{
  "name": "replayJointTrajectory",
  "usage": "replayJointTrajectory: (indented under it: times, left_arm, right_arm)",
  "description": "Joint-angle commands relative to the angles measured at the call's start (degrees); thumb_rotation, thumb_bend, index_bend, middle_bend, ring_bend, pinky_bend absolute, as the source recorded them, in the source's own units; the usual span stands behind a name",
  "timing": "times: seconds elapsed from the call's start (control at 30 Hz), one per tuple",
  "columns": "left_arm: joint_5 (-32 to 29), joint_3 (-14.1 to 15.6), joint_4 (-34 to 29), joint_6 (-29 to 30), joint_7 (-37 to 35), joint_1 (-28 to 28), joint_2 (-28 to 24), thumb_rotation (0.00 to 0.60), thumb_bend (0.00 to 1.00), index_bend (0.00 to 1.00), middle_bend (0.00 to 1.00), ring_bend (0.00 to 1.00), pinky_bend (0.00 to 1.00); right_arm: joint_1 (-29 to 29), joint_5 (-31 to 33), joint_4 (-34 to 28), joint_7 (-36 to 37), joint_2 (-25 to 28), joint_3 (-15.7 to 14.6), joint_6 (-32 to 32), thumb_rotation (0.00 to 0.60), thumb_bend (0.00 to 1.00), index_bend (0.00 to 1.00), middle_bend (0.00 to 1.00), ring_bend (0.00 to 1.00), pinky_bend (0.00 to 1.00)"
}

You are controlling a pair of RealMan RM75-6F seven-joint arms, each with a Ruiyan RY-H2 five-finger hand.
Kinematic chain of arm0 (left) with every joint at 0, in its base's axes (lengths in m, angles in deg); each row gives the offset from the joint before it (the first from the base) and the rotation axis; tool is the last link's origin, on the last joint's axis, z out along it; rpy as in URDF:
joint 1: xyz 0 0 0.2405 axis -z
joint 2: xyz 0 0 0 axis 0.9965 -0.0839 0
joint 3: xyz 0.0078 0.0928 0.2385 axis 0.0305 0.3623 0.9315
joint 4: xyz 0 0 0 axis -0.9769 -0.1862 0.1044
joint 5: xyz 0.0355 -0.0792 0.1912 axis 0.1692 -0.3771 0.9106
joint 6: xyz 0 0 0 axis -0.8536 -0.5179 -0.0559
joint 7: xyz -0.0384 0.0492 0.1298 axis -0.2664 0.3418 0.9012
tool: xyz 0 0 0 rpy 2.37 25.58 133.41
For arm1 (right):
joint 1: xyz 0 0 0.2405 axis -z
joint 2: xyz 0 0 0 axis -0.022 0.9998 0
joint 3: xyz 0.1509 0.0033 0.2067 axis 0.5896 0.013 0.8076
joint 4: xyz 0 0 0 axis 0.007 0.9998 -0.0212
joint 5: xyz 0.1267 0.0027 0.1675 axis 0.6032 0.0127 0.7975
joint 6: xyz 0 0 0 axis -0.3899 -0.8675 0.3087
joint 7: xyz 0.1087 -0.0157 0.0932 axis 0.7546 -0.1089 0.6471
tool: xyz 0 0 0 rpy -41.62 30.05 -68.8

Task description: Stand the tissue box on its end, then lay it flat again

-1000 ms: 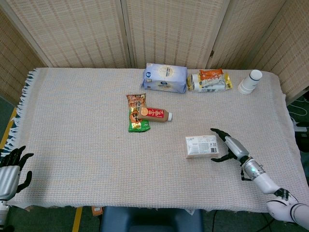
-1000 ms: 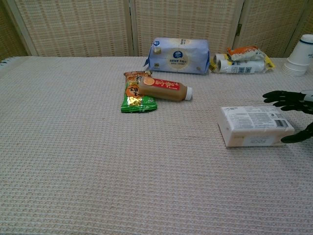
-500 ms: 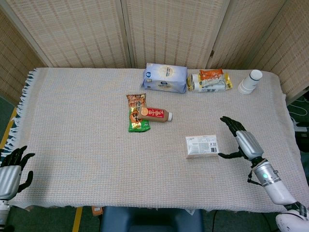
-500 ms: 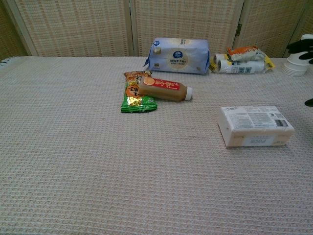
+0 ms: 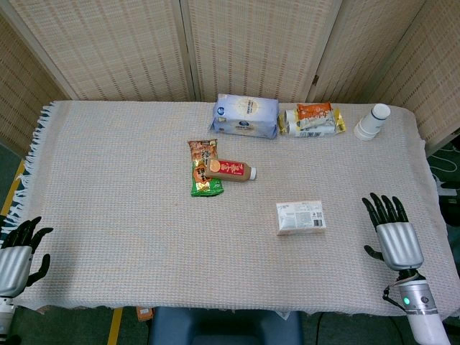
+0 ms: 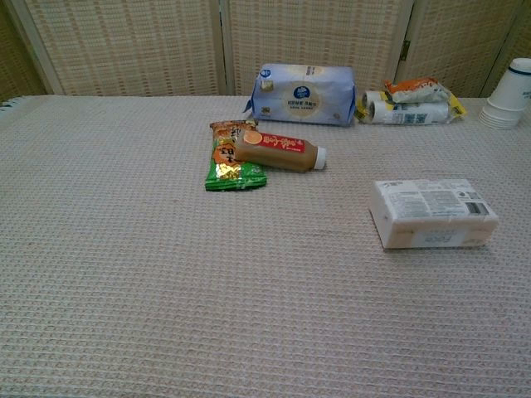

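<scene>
The tissue box (image 5: 300,216) (image 6: 433,212), a white pack with a printed label on top, lies flat on the woven cloth right of centre. My right hand (image 5: 390,233) hovers well to the right of it near the table's right edge, fingers spread, holding nothing. My left hand (image 5: 16,253) hangs at the table's front left corner, fingers apart and empty. Neither hand shows in the chest view.
A brown bottle (image 5: 231,169) lies across a green and orange snack packet (image 5: 204,172) near the middle. At the back are a blue and white bag (image 5: 246,115), orange-topped packets (image 5: 312,119) and stacked paper cups (image 5: 371,122). The cloth's fringe (image 5: 29,169) runs along the left edge.
My right hand has moved away from the tissue box, drawn back to the right and turned its fingers upward. The box stays flat where it was. The left hand barely moved.
</scene>
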Motion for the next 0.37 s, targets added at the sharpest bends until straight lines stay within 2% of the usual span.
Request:
replayJointTrajectory:
  times: [0.03,0.37]
  left_arm:
    - [0.0,0.0,0.0,0.0,0.0,0.0,0.0,0.6,0.5,0.23,0.0,0.0,0.12]
    - [0.2,0.1,0.1,0.0,0.1,0.0,0.1,0.6,0.5,0.23,0.0,0.0,0.12]
  right_arm:
    - [2.4,2.7,5.8,2.7,-1.7,1.6,0.7,0.6,0.0,0.0,0.0,0.0,0.0]
    - [3.8,2.1,3.5,6.1,0.2,3.2,0.4,0.6,0.0,0.0,0.0,0.0,0.0]
